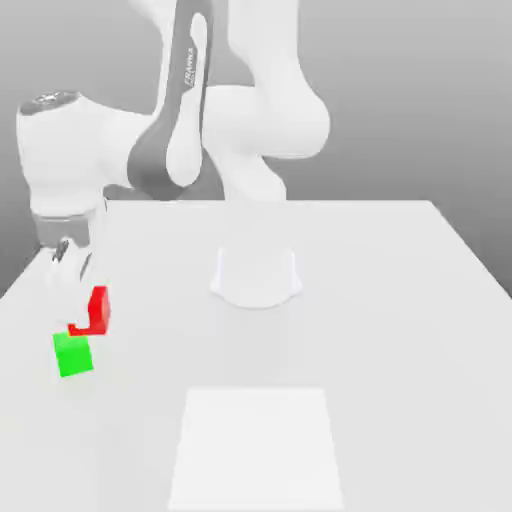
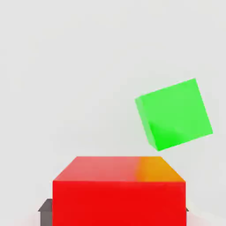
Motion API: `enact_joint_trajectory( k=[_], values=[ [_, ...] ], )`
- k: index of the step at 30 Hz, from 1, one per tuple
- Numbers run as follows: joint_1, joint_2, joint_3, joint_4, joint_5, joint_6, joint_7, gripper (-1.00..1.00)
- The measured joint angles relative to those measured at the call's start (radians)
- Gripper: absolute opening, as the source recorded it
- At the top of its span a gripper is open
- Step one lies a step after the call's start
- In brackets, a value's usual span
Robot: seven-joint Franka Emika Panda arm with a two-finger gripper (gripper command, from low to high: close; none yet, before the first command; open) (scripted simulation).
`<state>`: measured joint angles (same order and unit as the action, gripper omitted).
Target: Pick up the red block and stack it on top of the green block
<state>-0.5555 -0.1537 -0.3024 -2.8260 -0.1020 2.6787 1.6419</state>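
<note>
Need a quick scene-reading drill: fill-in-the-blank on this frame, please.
The fingers are closed on the ____ block.
The other block is coloured ____.
In the hand view, an orange patch shows on the ____ block.
The held block is not yet stacked on the ____ one.

Missing words: red; green; red; green

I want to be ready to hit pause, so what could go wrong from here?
The red block, gripped in the hand, isn't over the green block yet, so lowering now could miss it. The green block also sits turned relative to the red one, so the stack might end up skewed.
</note>
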Motion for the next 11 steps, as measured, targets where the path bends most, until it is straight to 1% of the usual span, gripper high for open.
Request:
enact_joint_trajectory(
  k=[1,3,5,7,8,11],
  values=[
    [-0.021,0.002,-0.016,0.004,-0.003,-0.002,0.010,-1.00],
    [-0.026,0.050,-0.033,0.008,0.021,0.041,-0.001,-1.00],
    [-0.016,0.119,-0.035,0.011,0.072,0.105,-0.035,-1.00],
    [-0.020,0.194,-0.015,0.015,0.150,0.172,-0.090,-1.00],
    [-0.030,0.227,0.005,0.016,0.189,0.202,-0.118,1.00],
    [-0.030,0.227,0.005,0.016,0.189,0.202,-0.118,1.00]
  ],
)
